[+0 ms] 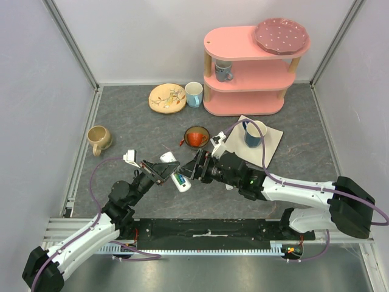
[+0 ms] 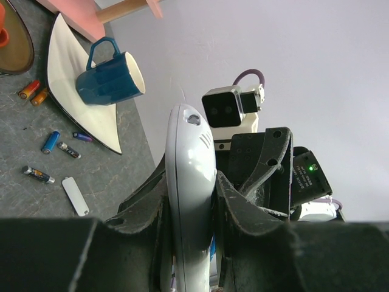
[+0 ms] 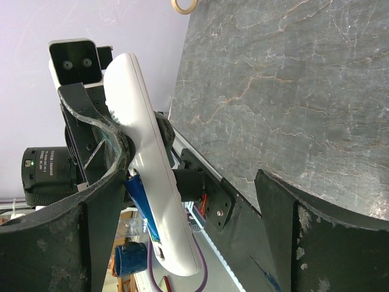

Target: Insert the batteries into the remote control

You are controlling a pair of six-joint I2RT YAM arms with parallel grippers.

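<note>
Two tools meet above the middle of the bench (image 1: 121, 121). The left tool (image 1: 159, 170) is pressed together on the remote control (image 1: 175, 172) and holds it off the surface at a slant. The right tool (image 1: 197, 165) is spread wide with nothing in it, just beside the remote control on its right.

From the left wrist, the fingers (image 2: 152, 204) pinch the remote control by its two long sides, with its smooth white back rising between them. This view shows the loose batteries (image 2: 50, 142) lying on the bench. Several lie beside the white napkin (image 2: 67, 73) that carries the blue mug (image 2: 112, 76), and two orange ones (image 2: 29, 90) lie near its corner. A small white cover (image 2: 75, 196) lies flat close to them.

From the right wrist, that tool's own fingers (image 3: 91, 237) stand well apart, and the remote control sits nearer the left one. I cannot tell whether it touches that finger. This view alone shows a blue battery (image 3: 143, 210) lying lengthwise against the side of the remote control that faces away from the other wrist camera. The overhead view gives only a small blue-green patch there.
</note>
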